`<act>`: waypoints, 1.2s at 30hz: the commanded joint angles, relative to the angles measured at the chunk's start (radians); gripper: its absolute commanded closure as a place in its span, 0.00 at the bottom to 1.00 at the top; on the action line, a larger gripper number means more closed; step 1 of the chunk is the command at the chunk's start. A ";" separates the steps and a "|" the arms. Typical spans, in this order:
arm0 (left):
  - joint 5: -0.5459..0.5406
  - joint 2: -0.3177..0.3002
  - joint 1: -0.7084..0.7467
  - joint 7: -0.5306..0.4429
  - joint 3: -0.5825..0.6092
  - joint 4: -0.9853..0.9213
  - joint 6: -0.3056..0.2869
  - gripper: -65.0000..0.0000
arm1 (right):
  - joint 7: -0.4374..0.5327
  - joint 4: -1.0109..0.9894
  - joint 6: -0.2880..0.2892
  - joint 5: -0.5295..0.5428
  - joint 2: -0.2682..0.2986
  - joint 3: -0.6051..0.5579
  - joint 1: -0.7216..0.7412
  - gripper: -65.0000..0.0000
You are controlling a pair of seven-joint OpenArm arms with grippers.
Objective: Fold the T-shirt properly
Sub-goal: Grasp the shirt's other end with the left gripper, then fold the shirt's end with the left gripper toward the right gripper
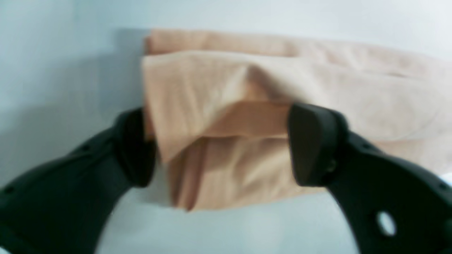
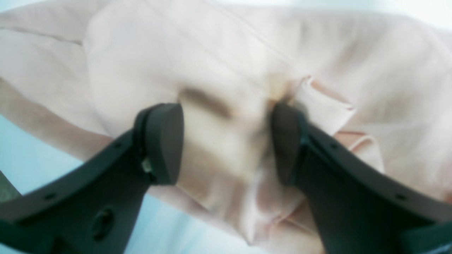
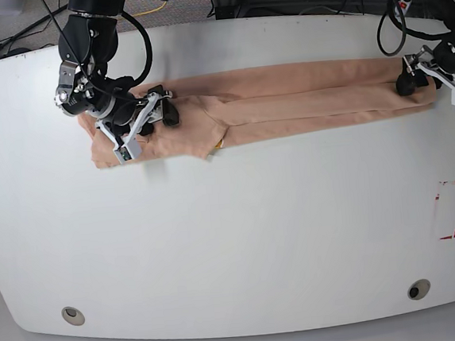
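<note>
In your left wrist view, the left gripper [image 1: 220,148] stands spread around the shirt [image 1: 282,88] end, pinching nothing. In the right wrist view, the right gripper [image 2: 226,144] straddles bunched cloth, likewise released. From base, the shirt lies a long strip between both; closing off-centre could catch one layer and undo the fold.

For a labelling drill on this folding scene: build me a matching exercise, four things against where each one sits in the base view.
Things:
1. T-shirt
2. left hand
3. right hand
4. red-edged marking

Places:
A. at the shirt's end on the view's left
B. stretched in a long band across the far part of the table
C. on the bare tabletop, near its right edge
D. at the shirt's end on the view's right

Pairs: 1-B, 2-D, 3-A, 4-C
</note>
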 commanded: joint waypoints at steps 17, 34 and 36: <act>-0.007 0.020 -0.028 -0.005 -0.001 0.016 -0.001 1.00 | 0.006 0.014 0.007 0.016 0.006 0.007 0.008 0.42; -0.007 0.050 0.054 -0.005 0.313 0.452 -0.001 1.00 | 0.006 0.014 0.007 0.016 0.005 0.007 0.008 0.42; -0.007 0.081 0.056 -0.005 0.361 0.499 -0.001 1.00 | 0.006 0.014 0.007 0.016 0.005 0.007 0.006 0.42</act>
